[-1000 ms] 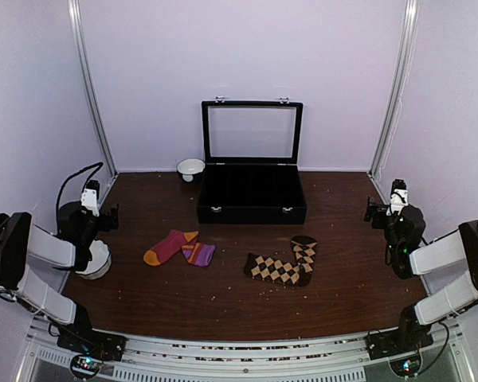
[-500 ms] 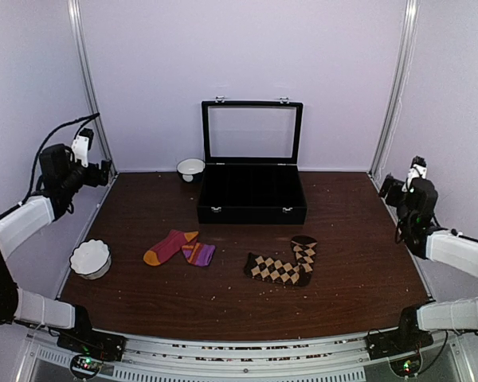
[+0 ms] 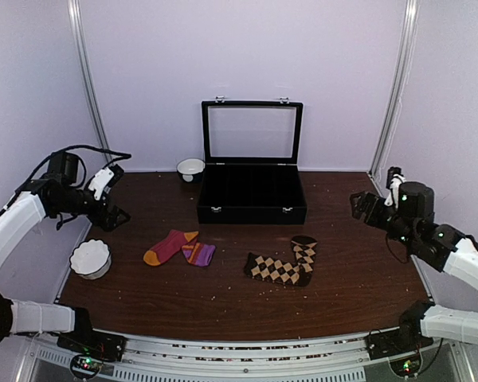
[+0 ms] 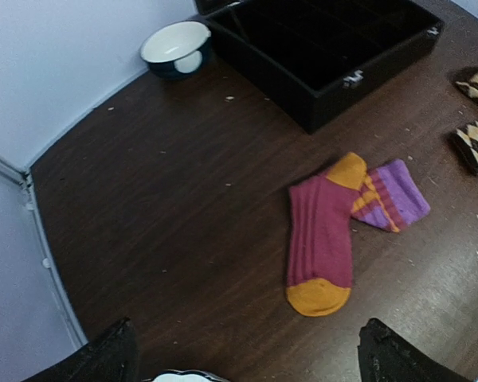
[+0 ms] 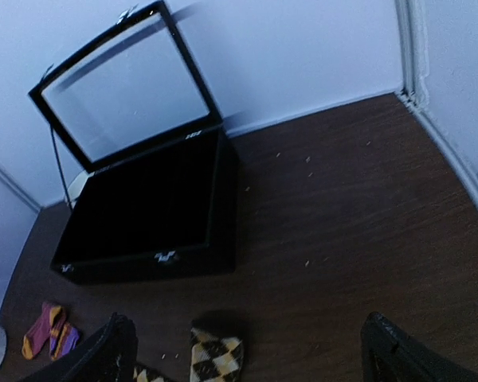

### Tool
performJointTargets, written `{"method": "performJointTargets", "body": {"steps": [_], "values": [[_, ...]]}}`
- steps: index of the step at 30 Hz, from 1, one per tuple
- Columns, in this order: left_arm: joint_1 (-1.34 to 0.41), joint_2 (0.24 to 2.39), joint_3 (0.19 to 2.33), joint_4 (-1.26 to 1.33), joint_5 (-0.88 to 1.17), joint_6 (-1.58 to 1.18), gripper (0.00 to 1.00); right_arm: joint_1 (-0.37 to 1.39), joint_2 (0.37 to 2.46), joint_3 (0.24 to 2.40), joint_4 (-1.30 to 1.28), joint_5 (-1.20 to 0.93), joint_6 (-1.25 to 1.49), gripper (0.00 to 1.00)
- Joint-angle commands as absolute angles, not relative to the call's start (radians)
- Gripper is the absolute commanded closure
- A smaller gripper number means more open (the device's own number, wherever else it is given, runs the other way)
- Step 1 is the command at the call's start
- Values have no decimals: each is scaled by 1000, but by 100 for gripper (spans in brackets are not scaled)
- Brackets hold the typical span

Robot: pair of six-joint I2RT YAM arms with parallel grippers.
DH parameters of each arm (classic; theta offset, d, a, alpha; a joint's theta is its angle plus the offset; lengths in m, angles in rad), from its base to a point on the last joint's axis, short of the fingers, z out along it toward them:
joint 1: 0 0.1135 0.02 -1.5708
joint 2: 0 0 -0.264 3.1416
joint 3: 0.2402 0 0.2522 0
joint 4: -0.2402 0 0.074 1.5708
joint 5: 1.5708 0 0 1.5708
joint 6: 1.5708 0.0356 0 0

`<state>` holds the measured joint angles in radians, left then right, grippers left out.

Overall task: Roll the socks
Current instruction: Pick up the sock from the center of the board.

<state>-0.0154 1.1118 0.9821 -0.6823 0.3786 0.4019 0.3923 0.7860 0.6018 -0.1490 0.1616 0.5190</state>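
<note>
While neither pair is rolled, the magenta-red socks (image 3: 178, 247) lie flat on the dark wooden desk (image 3: 342, 296), left of centre. The foot is magenta with an orange toe and an orange heel. The leg, purple with orange stripes, joins it at the far orange end and angles off to the right. The left wrist view shows both clearly (image 4: 334, 239).

The argyle socks (image 3: 283, 267), dark brown with tan diamonds, lie apart from the first pair, right of centre. They are bent into an L, with the short leg pointing toward the back. The right wrist view catches only part of them at its lower edge (image 5: 216, 355).

Behind both pairs stands a black display case (image 3: 252, 204), its tray split into compartments. Its lid (image 3: 252, 132), a clear pane in a black frame, is raised upright. Two small silver clasps (image 3: 216, 209) sit on the front wall. A small bowl (image 3: 190, 168), white inside, rests just beside the case's back left corner. A scalloped white bowl (image 3: 90, 258) sits near the desk's left edge. Pale specks (image 3: 215, 298) are scattered over the wood.

The left claw (image 3: 114, 205) hangs above the desk's left side, behind the scalloped bowl, with its jaws spread wide and nothing between them (image 4: 247, 362). The right claw (image 3: 360, 207) hangs above the right side, pointed toward the middle, also spread wide and empty (image 5: 251, 358).
</note>
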Motion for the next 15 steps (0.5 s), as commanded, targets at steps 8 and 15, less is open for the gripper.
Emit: {"method": "performJointTargets", "body": {"steps": [8,15], "values": [[-247,1257,994,-821,361,438,2,1002,1278,822,-440,545,772,14],[-379,1348,1023,-821,351,433,2,1050,1571,1007,-532,558,846,29]]}}
